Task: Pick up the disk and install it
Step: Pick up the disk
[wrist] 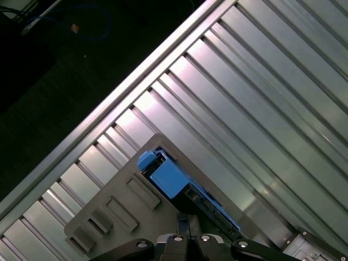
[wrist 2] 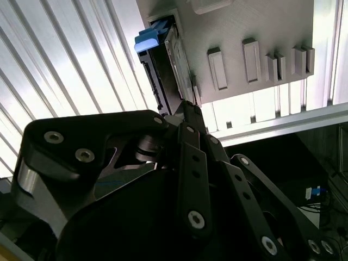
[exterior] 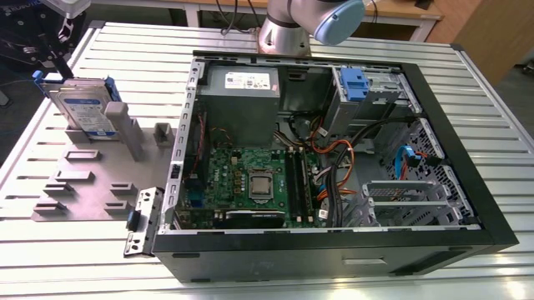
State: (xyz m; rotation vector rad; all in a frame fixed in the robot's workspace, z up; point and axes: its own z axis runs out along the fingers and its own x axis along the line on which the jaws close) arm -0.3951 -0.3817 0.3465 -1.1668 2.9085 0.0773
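Note:
The disk (exterior: pixel 84 109), silver with a white-and-blue label and blue rails, stands on edge in a slot of the grey fixture (exterior: pixel 92 181) at the exterior view's left. My black gripper (exterior: pixel 57 65) hangs just above the disk's far upper corner. In both wrist views its fingers meet at the tips, shut with nothing between them: the gripper (wrist 2: pixel 187 106) lies close over the disk (wrist 2: pixel 168 60), and the gripper (wrist: pixel 182 219) sits beside the blue-railed disk (wrist: pixel 179 185). The disk still rests in the fixture (wrist 2: pixel 261 27).
An open black computer case (exterior: pixel 334 250) lies on the slatted aluminium table, with motherboard, cables and a grey power supply (exterior: pixel 242 81) inside. A bare blue bracket (exterior: pixel 354 84) sits in the drive bay at the back. A small metal part (exterior: pixel 142 219) leans by the case.

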